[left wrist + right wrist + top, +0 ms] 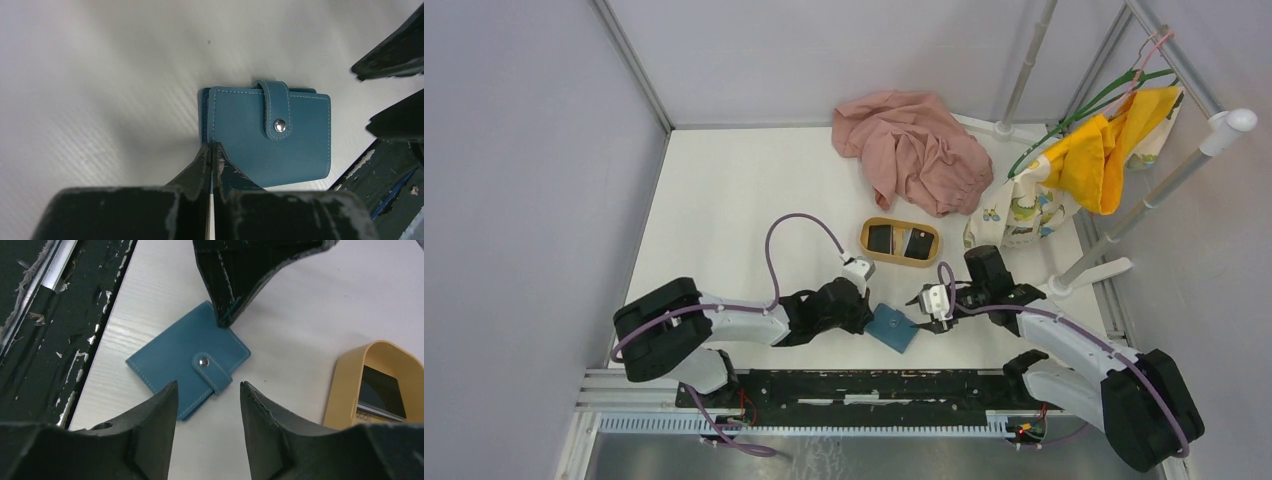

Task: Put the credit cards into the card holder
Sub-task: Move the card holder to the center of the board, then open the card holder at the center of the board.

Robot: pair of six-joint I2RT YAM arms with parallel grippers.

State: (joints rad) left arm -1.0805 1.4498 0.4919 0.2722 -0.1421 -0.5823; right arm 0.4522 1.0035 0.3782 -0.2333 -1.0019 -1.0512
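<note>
The card holder [892, 327] [270, 135] [190, 360], a teal-blue wallet snapped shut, lies flat near the table's front edge between both arms. My left gripper [865, 317] [212, 146] is shut, its tips resting on the wallet's left edge; I cannot tell whether they pinch it. My right gripper [923, 301] [209, 384] is open just right of the wallet, the strap end lying ahead of the gap between its fingers. Two black credit cards [880, 238] [917, 243] lie in the oval tan tray [901, 222] behind; one card [380, 385] shows in the right wrist view.
A pink cloth [914, 150] is heaped at the back. At the right, a rack holds a yellow garment [1114, 145] and a printed bag [1024, 210], with its white foot [1089, 275] on the table. A black rail [854, 385] runs along the near edge.
</note>
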